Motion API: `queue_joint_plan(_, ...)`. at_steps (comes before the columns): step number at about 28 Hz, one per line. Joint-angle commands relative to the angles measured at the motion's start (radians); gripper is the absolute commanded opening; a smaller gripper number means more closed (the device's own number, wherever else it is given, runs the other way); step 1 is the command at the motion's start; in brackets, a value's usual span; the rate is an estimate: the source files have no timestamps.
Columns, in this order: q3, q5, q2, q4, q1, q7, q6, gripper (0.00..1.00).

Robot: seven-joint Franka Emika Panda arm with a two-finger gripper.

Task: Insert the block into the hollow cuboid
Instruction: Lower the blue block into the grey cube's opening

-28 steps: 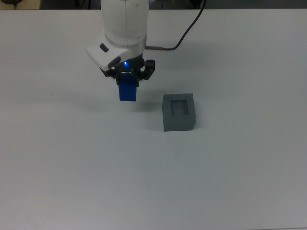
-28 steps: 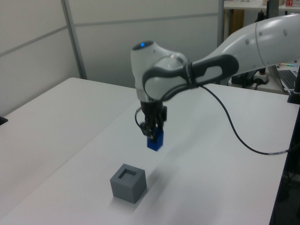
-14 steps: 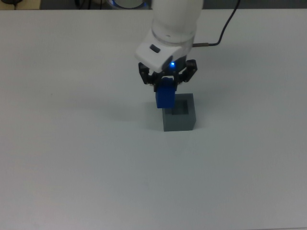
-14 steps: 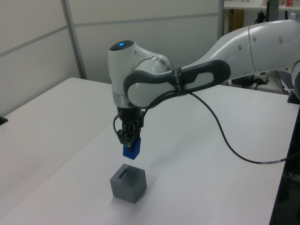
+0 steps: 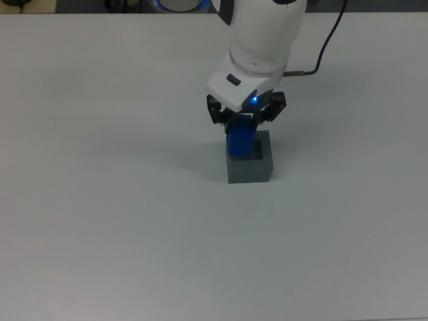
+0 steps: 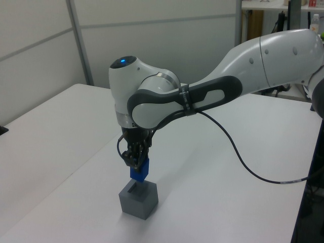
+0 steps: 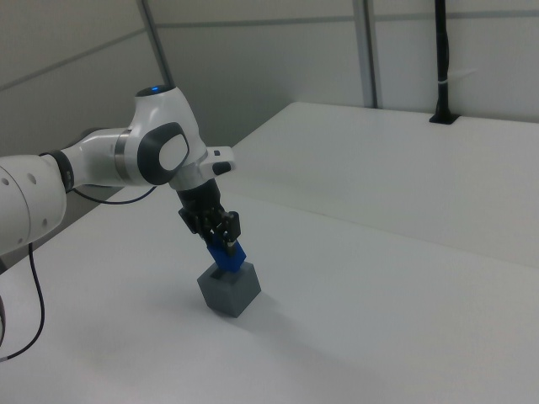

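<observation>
My gripper [image 5: 241,126] [image 6: 135,163] [image 7: 221,240] is shut on the bright-blue block [image 5: 240,141] [image 6: 139,170] [image 7: 226,255] and holds it directly over the grey hollow cuboid [image 5: 251,167] [image 6: 138,199] [image 7: 229,289]. The block's lower end is still a little above the square recess in the cuboid's top; in the left view it looks just at the rim. The block covers most of the recess in the top view. The cuboid stands upright on the white table [image 5: 100,221].
A black cable [image 5: 326,41] [image 6: 243,162] trails from the arm across the table behind the gripper. A black post [image 7: 441,59] rises at the table's far edge in the right view. The table's right edge [image 6: 298,212] shows in the left view.
The gripper has carried the blue block from beside the cuboid, on the top view's left, to over its recess. The cuboid has not moved.
</observation>
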Motion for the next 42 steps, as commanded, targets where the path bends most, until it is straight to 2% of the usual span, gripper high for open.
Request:
queue_joint_plan(1, -0.011, 0.012, 0.025, 0.016, 0.018, 0.094, 0.010, 0.41)
queue_joint_plan(12, 0.004, 0.012, 0.040, 0.001, 0.036, 0.131, 0.040, 0.41)
queue_joint_plan(34, 0.007, 0.012, 0.040, -0.011, 0.036, 0.219, 0.029, 0.41)
queue_joint_plan(42, 0.015, 0.008, 0.040, -0.011, 0.036, 0.199, 0.028, 0.42)
